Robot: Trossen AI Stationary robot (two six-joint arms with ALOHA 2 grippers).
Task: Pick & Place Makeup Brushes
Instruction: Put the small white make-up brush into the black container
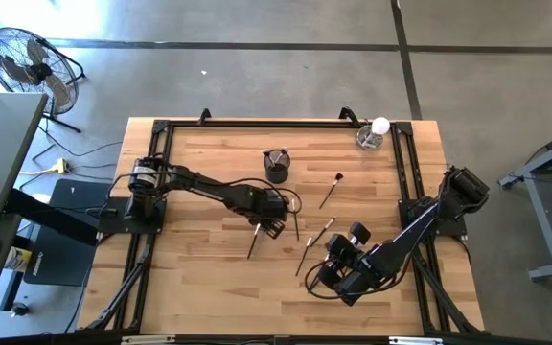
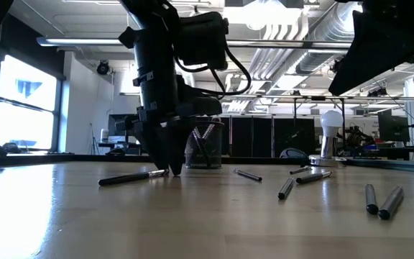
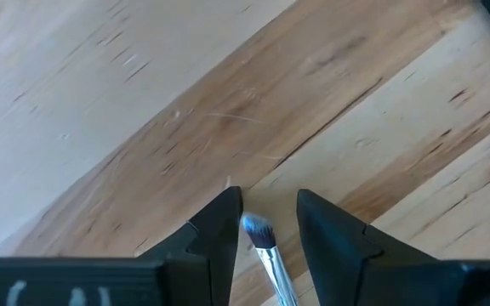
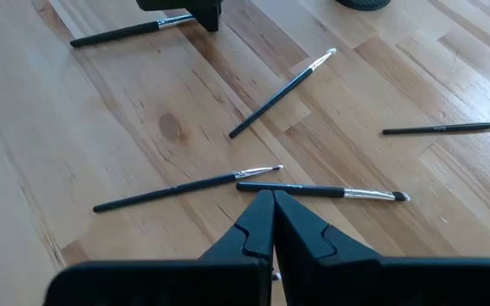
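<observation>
Makeup brush [image 3: 266,246] lay on bench between spread fingers of left end effector [image 3: 266,223]; grasp step, closing needed next.

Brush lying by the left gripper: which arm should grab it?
Left. The left gripper is down at the table, its open fingers straddling that brush. The right gripper is shut, away from it.

No readable text, no labels, no brands, no numbers

Overhead view of whole table [image 1: 209,287], level tabletop view, two close wrist views sharing its wood
</observation>
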